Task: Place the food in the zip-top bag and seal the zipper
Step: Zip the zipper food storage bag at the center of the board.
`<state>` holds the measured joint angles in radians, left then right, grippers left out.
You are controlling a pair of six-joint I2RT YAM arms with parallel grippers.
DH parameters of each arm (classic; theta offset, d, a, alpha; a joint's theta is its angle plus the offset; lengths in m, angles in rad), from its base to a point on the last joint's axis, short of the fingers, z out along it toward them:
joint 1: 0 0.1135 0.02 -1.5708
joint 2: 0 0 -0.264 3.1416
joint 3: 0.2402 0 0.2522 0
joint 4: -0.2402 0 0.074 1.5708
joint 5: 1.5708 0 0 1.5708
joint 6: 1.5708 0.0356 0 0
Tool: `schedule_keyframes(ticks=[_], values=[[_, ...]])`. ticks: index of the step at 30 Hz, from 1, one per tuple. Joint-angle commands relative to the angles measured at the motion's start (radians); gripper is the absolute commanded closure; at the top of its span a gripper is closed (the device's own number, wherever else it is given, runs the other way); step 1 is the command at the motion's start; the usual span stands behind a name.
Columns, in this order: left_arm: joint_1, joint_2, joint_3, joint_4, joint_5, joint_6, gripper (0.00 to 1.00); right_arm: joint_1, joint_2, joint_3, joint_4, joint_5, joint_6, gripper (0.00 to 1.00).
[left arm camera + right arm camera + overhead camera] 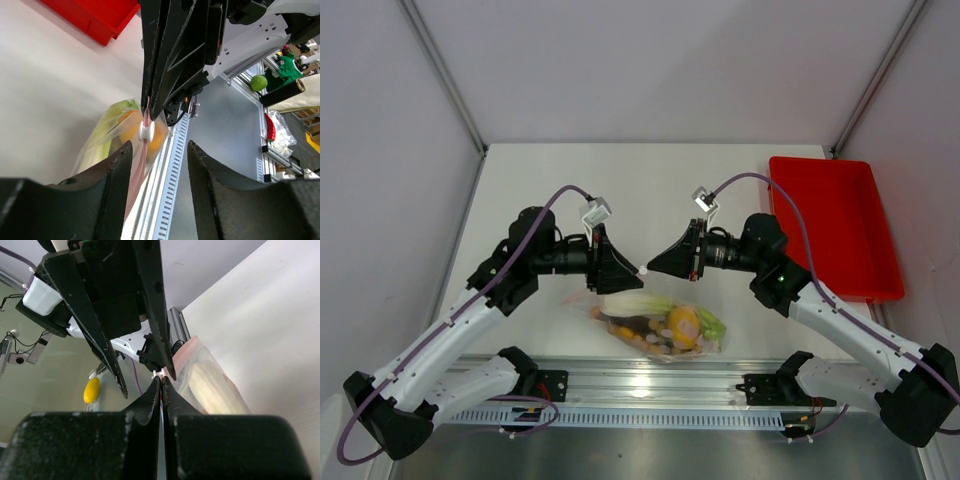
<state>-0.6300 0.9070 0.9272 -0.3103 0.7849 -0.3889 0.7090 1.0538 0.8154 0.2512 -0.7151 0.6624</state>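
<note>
Clear zip-top bag (pixel 605 312) w/ food (pixel 682 325) inside on counter (pixel 620 190), zipper (pixel 141 160) clamped in R hand (pixel 161 385), L hand (pixel 159 150) jaws apart.

Red tray (pixel 830 225) at far right of white tabletop (pixel 620 185), long side running front to back. Metal rail (pixel 650 385) along near edge. Beyond the edge, off the tabletop: green ball (pixel 258 82), red chili (pixel 270 127), yellow oval object (pixel 91 390).
</note>
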Motion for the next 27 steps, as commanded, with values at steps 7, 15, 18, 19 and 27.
schedule_keyframes(ticks=[7,15,18,19,27], values=[[-0.008,0.075,0.061,0.119,0.071,-0.042,0.5,0.021,-0.038,0.004,0.026,0.029,0.006,1.0],[-0.008,0.092,0.055,0.1,0.044,-0.044,0.99,0.038,-0.05,0.013,0.001,0.083,-0.003,1.0],[-0.008,0.081,0.061,0.053,0.018,-0.031,0.99,0.04,-0.058,0.021,-0.03,0.117,-0.013,1.0],[-0.008,0.07,0.062,0.031,0.008,-0.025,0.99,0.041,-0.064,0.022,-0.047,0.13,-0.02,1.0],[-0.008,0.036,0.099,-0.154,-0.049,0.028,0.99,0.04,-0.097,0.013,-0.058,0.207,-0.021,1.0]])
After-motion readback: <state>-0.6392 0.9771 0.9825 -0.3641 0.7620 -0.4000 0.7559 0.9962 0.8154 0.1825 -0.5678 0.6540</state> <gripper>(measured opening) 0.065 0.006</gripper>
